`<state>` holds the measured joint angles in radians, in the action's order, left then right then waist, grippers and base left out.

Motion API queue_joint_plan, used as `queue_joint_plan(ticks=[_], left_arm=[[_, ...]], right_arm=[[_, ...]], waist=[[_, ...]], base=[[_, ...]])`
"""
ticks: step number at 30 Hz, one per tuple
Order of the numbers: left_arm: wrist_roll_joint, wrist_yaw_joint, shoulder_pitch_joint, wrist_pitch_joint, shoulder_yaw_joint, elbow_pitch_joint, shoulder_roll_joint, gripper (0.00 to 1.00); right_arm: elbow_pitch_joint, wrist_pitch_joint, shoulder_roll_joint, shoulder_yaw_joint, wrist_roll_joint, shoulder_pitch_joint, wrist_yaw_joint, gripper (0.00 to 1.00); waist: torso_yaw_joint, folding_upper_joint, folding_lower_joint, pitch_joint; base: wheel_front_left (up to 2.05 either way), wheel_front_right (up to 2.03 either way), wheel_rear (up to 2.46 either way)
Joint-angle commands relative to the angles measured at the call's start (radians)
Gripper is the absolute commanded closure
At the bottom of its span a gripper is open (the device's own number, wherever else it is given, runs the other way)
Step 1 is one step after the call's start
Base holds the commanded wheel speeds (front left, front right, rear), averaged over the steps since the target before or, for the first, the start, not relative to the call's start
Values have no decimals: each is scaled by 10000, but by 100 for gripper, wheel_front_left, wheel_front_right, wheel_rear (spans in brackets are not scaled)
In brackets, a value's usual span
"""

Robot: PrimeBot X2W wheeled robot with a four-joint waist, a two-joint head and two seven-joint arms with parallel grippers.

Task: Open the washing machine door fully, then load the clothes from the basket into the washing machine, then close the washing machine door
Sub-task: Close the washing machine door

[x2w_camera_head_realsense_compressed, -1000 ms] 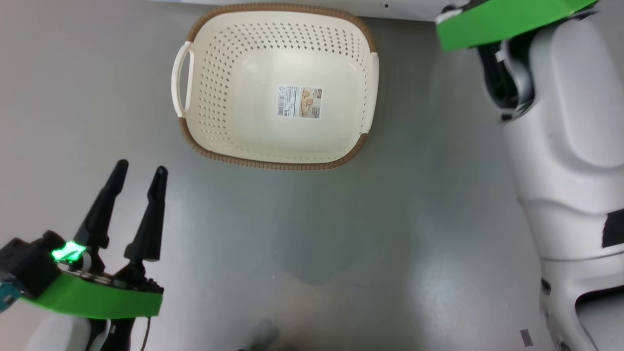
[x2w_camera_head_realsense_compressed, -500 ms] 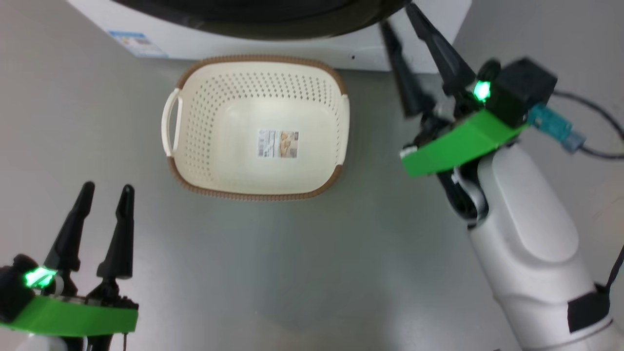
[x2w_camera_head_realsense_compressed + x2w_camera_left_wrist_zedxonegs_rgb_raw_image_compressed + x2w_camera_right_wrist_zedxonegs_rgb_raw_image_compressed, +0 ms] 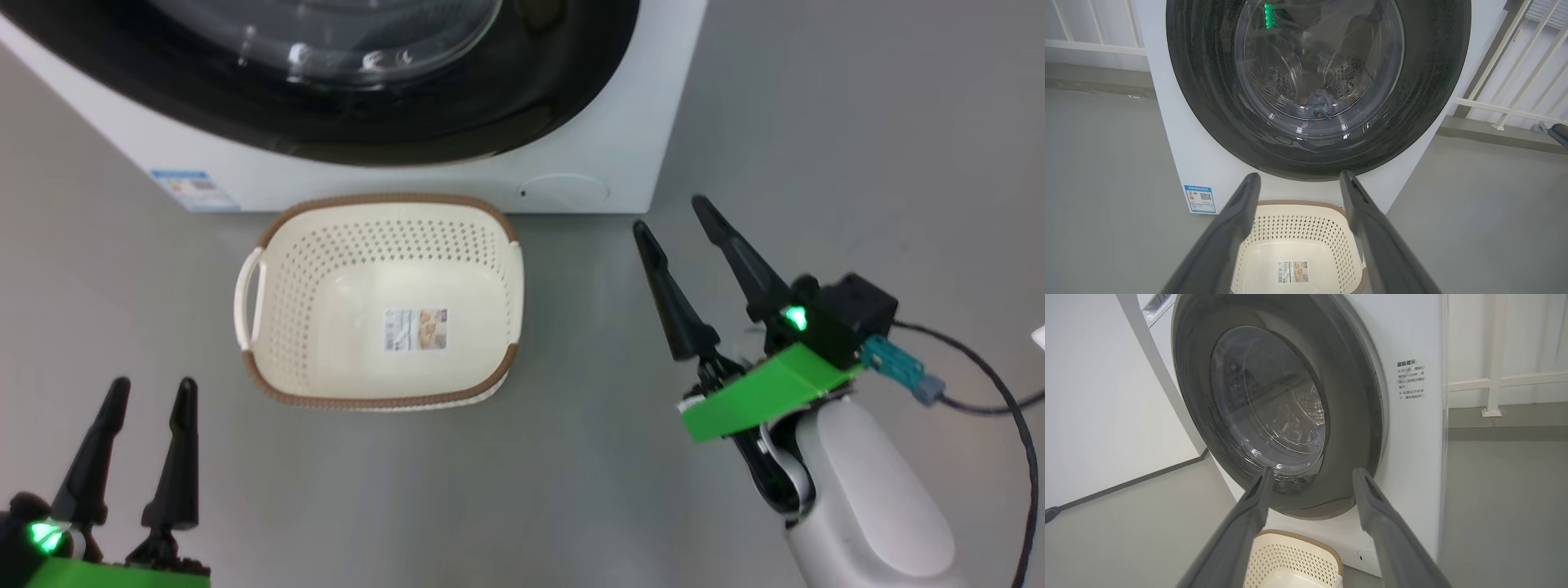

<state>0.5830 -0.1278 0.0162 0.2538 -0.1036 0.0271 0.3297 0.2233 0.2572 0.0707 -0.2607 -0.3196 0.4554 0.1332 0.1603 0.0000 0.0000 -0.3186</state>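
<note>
The washing machine door (image 3: 1208,102) sits shut on the washing machine (image 3: 620,122) at 12 o'clock in the head view, with clothes (image 3: 1319,107) lying behind its glass. The basket (image 3: 326,245) stands on the floor (image 3: 571,490) just before it. The left gripper (image 3: 153,384) at 7 o'clock and the right gripper (image 3: 668,214) at 3 o'clock both hang with fingers spread, gripping nothing.

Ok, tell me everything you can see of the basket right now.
The basket is a cream-white, rounded-rectangular tub of perforated plastic with a brown woven-look rim and a white loop handle at its side. It stands upright on the grey floor, just in front of the washing machine; whether they touch is unclear. It is empty but for a label sticker on its bottom. The left gripper and right gripper are both clear of it.
</note>
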Motion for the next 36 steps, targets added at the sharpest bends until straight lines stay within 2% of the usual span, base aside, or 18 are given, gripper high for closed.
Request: queue_joint_plan(ticks=[1,17,36], left_arm=[[-156,-29,-32,80,482,162,239,0],[-1087,-29,-1229,80,1297,-8,-363,0],[-1968,-29,-2111,80,2097,-117,-1159,0]], right_arm=[[-369,46,-205,-97,-71,-346,-25,0],[-1272,46,-205,774,-40,-2821,-25,0],[-1521,46,-205,1744,208,-4618,-25,0]], waist=[[-605,0,0,638],[-1674,0,0,1915],[-1892,0,0,3044]], base=[[0,0,0],[0,0,0],[0,0,0]])
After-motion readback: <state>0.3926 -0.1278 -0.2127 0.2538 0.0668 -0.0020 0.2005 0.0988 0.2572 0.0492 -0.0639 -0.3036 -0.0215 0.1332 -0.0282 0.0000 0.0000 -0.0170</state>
